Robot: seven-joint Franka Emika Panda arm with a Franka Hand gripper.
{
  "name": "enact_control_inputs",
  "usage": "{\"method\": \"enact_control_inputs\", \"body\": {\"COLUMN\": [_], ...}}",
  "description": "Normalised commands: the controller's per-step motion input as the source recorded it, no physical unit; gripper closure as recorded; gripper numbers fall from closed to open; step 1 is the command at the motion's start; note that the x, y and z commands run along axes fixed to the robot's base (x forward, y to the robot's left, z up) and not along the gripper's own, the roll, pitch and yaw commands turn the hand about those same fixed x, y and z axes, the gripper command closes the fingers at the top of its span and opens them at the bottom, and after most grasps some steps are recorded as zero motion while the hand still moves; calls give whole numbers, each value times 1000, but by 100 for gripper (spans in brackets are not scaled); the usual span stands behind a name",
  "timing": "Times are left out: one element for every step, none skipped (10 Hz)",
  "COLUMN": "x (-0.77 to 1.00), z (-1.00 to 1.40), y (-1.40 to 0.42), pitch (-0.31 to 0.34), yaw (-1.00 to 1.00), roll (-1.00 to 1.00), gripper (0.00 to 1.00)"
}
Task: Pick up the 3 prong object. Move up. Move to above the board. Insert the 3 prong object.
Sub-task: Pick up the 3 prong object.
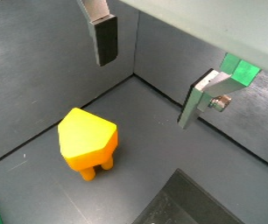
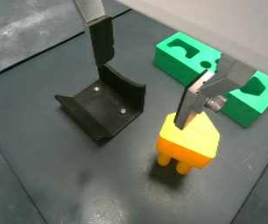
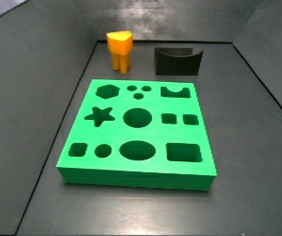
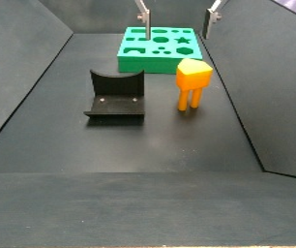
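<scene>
Here, going left to right in a side view: one black notched block (image 4: 116, 95), one small orange plastic 3 prong object (image 4: 191, 82) standing free on the floor, one large green cut-out board (image 4: 163, 46) behind. The gripper (image 2: 148, 66) hangs above, fingers spread, empty.

Standing upright on its prongs on the floor: the 3 prong object (image 4: 191, 82), just beside the black block (image 4: 116, 95) with the curved notch, the two apart, not touching. Beyond both in a side view, flat on the floor: the board (image 4: 162, 46). In a side view from the opposite end, board (image 3: 138, 130) nearest, 3 prong object (image 3: 119, 50) and block (image 3: 177, 59) behind it. Hanging above the 3 prong object (image 2: 186, 144): the gripper (image 2: 144, 68), jaws spread wide, holding nothing, one finger (image 2: 197, 101) directly over the piece.
</scene>
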Motion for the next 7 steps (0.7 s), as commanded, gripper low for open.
{"method": "enact_control_inputs", "body": {"x": [-363,-54,-20,-163,-60,-11,-49], "z": [-3,-29,-277,-277,-337,-354,-366], "y": [-177,-143,-517,-394,-280,-217,-14], "pitch": [-127,-40,-147,-237,-274,-257,-259], "yaw": [-249,83,426,646,777,797,846], "roll": [130,0,24,196,169,181,159], "gripper": [0,0,0,0,0,0,0]}}
